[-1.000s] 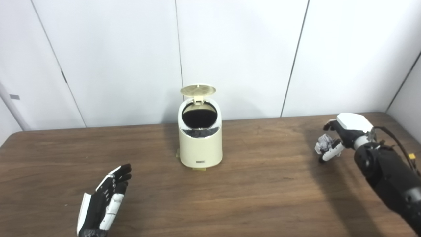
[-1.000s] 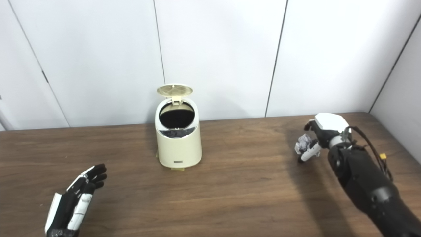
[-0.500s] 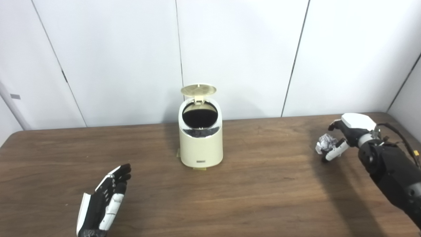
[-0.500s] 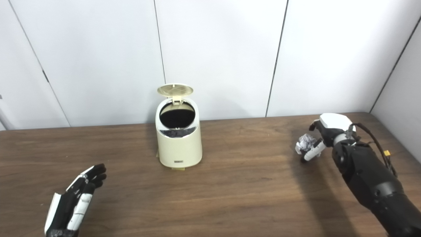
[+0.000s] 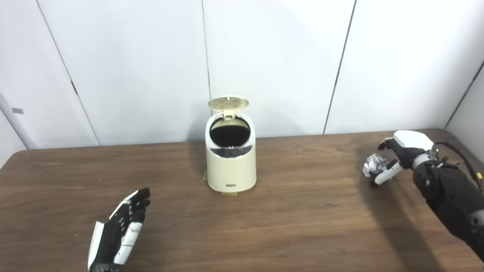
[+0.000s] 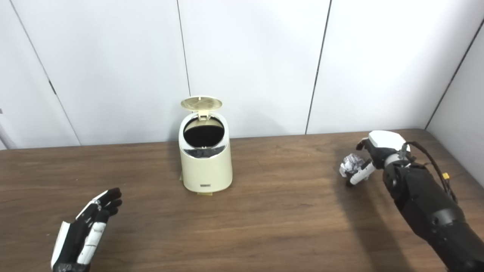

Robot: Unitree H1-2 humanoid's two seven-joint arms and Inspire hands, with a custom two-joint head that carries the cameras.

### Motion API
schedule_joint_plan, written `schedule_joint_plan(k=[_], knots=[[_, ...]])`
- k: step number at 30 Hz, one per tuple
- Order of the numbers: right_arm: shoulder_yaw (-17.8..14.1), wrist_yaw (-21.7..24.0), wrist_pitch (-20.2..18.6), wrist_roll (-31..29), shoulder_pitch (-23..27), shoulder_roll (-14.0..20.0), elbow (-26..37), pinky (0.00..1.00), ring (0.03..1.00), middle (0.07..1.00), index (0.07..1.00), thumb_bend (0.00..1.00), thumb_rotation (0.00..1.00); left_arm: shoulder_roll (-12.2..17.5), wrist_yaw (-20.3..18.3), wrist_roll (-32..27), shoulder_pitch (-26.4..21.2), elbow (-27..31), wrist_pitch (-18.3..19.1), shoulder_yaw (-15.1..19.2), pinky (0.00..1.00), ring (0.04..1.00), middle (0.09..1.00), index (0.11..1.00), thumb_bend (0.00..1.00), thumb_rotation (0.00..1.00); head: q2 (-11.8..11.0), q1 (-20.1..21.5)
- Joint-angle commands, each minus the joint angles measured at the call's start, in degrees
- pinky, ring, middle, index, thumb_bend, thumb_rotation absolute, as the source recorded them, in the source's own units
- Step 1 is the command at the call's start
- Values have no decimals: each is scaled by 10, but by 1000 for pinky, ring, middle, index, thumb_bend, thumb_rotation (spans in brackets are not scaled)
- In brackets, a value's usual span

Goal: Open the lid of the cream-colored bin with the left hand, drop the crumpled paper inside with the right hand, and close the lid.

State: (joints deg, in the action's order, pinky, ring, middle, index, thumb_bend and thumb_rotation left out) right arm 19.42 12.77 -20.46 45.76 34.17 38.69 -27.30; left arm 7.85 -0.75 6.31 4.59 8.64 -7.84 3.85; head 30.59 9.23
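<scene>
Right hand (image 5: 393, 158) part open around the crumpled paper (image 5: 374, 163) near the table's (image 5: 302, 219) right edge, left hand (image 5: 121, 230) spread near its front edge, bin (image 5: 230, 162) lid (image 5: 228, 102) up at the back edge; loose grip could drop the wad short.

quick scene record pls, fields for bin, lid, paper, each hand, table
bin: cream-colored bin, upright near the table's middle
lid: lid up, mouth open
paper: crumpled paper at the table's right end, between the right hand's open fingers
left hand: left hand open, holding nothing, apart from the bin
right hand: right hand part open around the paper
table: wooden table
</scene>
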Motion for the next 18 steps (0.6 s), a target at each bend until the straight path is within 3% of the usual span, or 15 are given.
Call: schedule_joint_plan(k=[1, 10, 18], knots=[[-4, 6, -6, 2, 3, 20, -7, 776, 821, 838, 785, 897, 328, 1, 3, 0, -10, 18, -10, 0, 817, 816, 835, 852, 718, 861, 0, 0], [1, 3, 2, -1, 5, 18, -13, 759, 802, 833, 784, 886, 306, 2, 3, -1, -9, 20, -10, 0, 827, 819, 838, 852, 714, 862, 2, 0], [1, 8, -5, -2, 4, 15, -15, 733, 753, 768, 783, 871, 295, 1, 3, 4, -8, 25, -7, -1, 806, 809, 835, 850, 733, 872, 4, 0]])
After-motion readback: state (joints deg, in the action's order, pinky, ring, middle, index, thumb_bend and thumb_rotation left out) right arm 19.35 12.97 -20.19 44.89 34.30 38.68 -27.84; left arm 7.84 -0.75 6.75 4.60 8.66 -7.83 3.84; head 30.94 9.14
